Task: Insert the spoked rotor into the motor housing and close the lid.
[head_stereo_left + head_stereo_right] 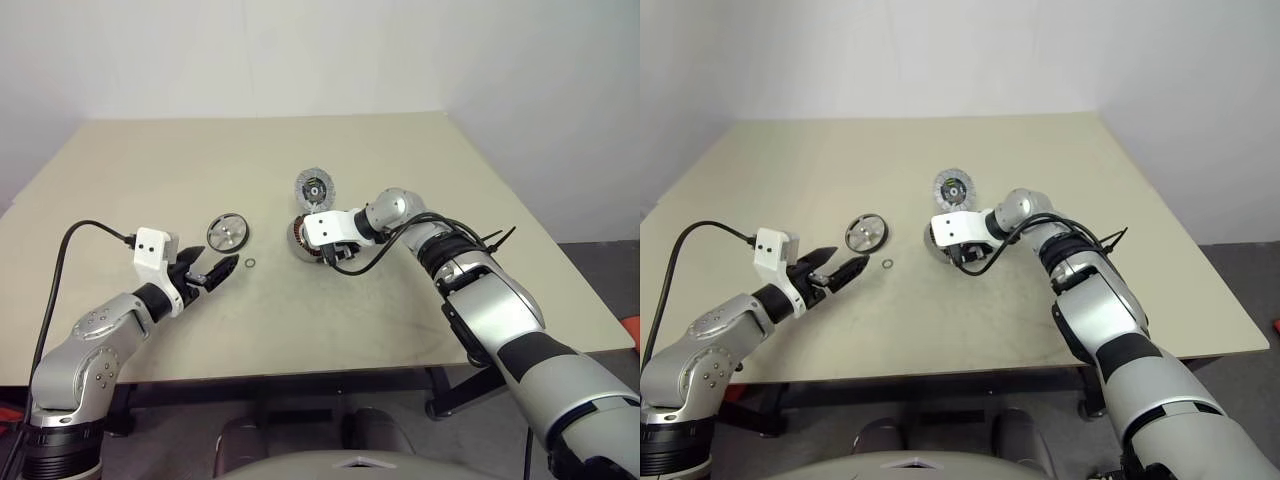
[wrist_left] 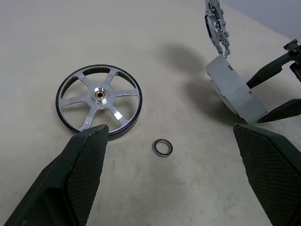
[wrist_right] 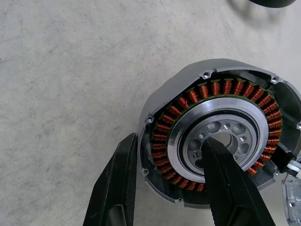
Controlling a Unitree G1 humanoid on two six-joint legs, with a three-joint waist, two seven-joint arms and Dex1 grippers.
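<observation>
The spoked rotor [image 1: 227,233] lies flat on the table, silvery rim and spokes up, also clear in the left wrist view [image 2: 99,98]. My left gripper [image 1: 222,268] hovers open just in front of it, nothing between its fingers. To the right sits the motor housing [image 3: 216,87], its ring of copper coils around a silver hub. The lid [image 1: 315,187] stands open at its far edge. My right gripper [image 3: 169,139] clamps the housing's near side, one finger outside the wall and the other in the hub.
A tiny thin ring [image 2: 162,147] lies on the table between the rotor and the housing, close to my left fingertips. The beige table [image 1: 300,375] stretches wide around the parts. A black cable [image 1: 70,245] loops off my left wrist.
</observation>
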